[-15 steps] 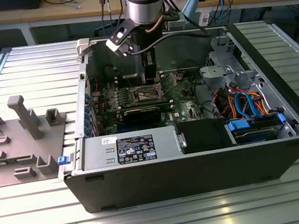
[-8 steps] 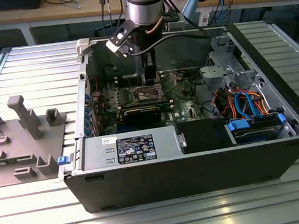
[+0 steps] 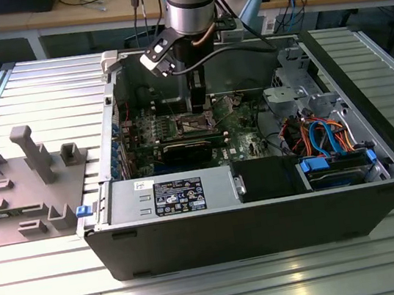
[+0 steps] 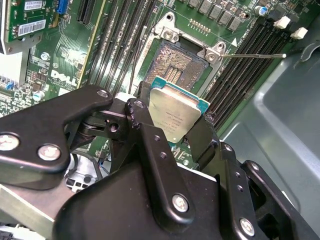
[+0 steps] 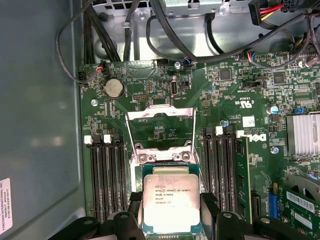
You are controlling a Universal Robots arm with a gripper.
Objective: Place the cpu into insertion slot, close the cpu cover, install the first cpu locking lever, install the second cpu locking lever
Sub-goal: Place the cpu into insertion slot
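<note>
Grips the cpu (image 4: 174, 112) by two opposite edges in the tool (image 4: 172, 125), black fingers (image 4: 150, 145) clamped against it, silvery top face turned toward both wrist views. Hangs low inside the open computer case (image 3: 267, 218) on the desk (image 3: 203, 287), above the green motherboard (image 5: 225, 90), as the exterior view has it. Holds the chip apart from the board, by judgement not yet seated; cannot tell whether quite level. Places the insertion slot (image 4: 175, 65) just beyond the fingertips in the second wrist view, along the tool's own line of reach: empty, contact field bare, nothing lying in it. Overlaps much of that socket in the first wrist view, chip edges roughly square to the socket frame, so seemingly close to lined up. Has the cpu cover (image 5: 160, 115) hinged open on the far side of the chip, window frame clear of the slot, and a thin locking lever (image 4: 255, 56) swung out sideways, unlatched.
</note>
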